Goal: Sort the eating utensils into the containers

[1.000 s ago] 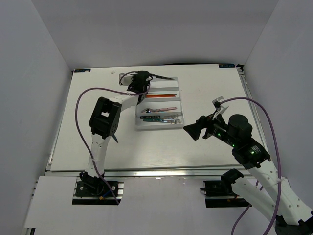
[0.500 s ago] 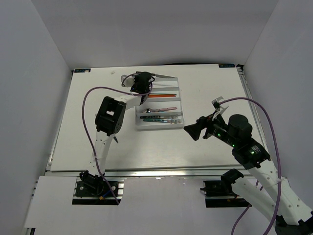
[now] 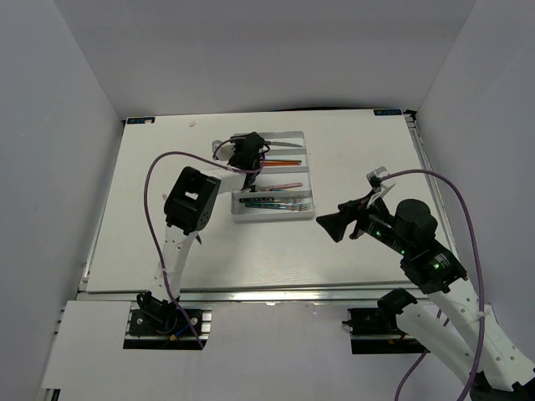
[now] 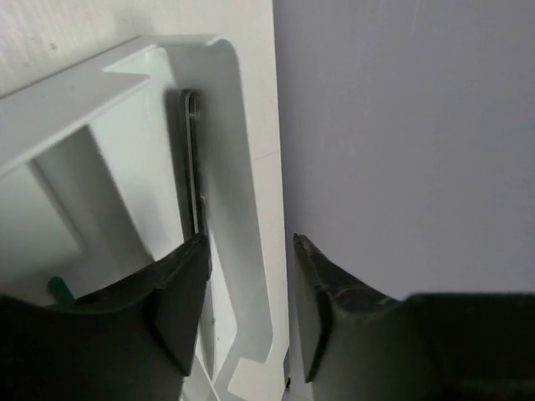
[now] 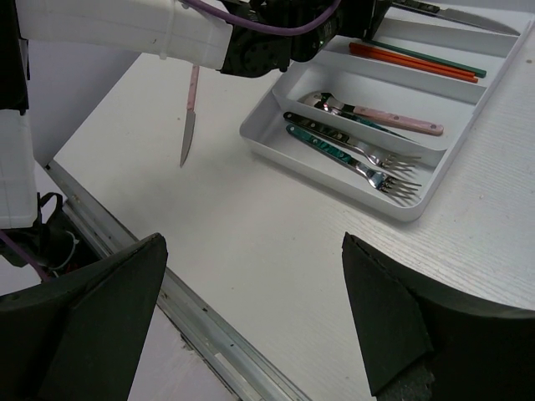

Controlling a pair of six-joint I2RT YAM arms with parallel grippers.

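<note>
Tray [image 3: 272, 219] sits upper centre of the bench [image 3: 359, 150]. Knife [image 3: 286, 144] lies in its topmost compartment, chopsticks [image 3: 280, 163] in the next, forks [image 3: 288, 204] in the lowest.

White tray [image 5: 333, 178] sat on table [image 5: 276, 213], one black-handled and one teal-handled fork [image 5: 351, 154] lay in nearest compartment, pink-handled piece [image 5: 397, 122] in next, chopsticks [image 5: 414, 60] beyond, knife [image 5: 456, 15] farthest, pink knife [image 5: 190, 117] left of tray, right gripper [image 5: 251, 259] fingers stood wide apart.

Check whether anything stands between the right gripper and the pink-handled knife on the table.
Nothing on the table lies between the right gripper and the pink-handled knife; only the left arm overhangs its handle end.
</note>
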